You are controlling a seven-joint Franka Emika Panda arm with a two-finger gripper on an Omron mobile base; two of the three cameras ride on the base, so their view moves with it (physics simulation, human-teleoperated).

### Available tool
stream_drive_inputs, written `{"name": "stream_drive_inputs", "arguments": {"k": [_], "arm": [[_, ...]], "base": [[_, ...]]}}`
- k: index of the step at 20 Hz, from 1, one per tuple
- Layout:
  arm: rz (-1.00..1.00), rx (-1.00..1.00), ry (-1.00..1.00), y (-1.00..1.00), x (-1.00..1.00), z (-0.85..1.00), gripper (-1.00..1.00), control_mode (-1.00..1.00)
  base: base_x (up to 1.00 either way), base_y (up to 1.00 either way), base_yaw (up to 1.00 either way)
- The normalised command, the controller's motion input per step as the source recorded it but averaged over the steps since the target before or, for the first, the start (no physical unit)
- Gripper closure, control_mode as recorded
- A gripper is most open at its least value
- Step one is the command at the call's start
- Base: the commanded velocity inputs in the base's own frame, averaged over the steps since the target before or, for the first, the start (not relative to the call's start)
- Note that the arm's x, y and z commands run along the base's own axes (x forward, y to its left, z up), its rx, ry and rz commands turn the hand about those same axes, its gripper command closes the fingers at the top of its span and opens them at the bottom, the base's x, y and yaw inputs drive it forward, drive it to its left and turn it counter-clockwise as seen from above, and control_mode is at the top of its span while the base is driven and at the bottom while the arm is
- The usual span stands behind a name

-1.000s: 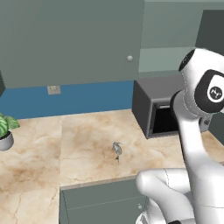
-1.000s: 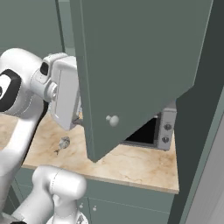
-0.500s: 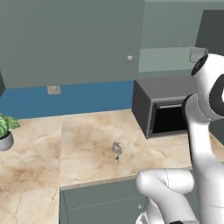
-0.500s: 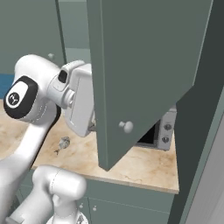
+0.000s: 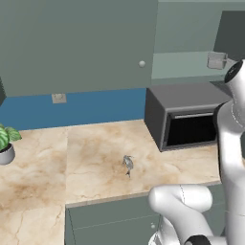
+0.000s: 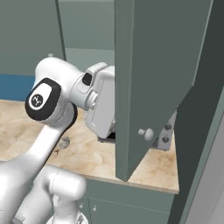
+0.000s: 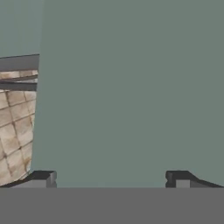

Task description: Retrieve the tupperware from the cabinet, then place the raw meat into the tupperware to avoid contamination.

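- Cabinet (image 5: 191,43) up on the wall stands with its right-hand door (image 6: 157,74) swung out towards me; the left base view looks past it onto the pale shelf inside.
- On that shelf, towards the right, sits the tupperware (image 5: 217,60), a small translucent box, upright and apart from everything else.
- My gripper (image 7: 111,177) faces the flat grey-green face of the open door at close range. My two fingertips (image 7: 43,177) show at the bottom of the hand view, set wide apart, with nothing between them.
- In the right base view my hand is tucked just behind the open door, at about the height of its round knob (image 6: 145,133); whether it touches the door I cannot tell.
- The raw meat (image 5: 128,163) lies on the marble counter (image 5: 43,167), a small grey-and-whitish lump well in front of the blue backsplash and to the left of the microwave (image 5: 184,115).
- The microwave is dark grey and sits on the counter directly below the open cabinet.
- A potted plant (image 5: 5,143) stands at the far left edge of the counter, well apart from the meat.
- The left cabinet door is closed, its pale knob (image 5: 141,63) near its right edge.
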Motion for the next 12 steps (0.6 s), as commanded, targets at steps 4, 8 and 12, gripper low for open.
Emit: {"name": "stream_drive_inputs", "arguments": {"k": [4, 8, 12], "arm": [[0.00, 0.00, -0.05, -0.21, 0.10, -0.06, -1.00, -1.00], [-0.06, 0.02, -0.01, 0.05, 0.08, -0.02, -1.00, -1.00], [-0.11, 0.18, 0.00, 0.53, -0.08, 0.00, -1.00, -1.00]], "base": [[0.00, 0.00, 0.00], [0.00, 0.00, 0.00], [0.00, 0.00, 0.00]]}}
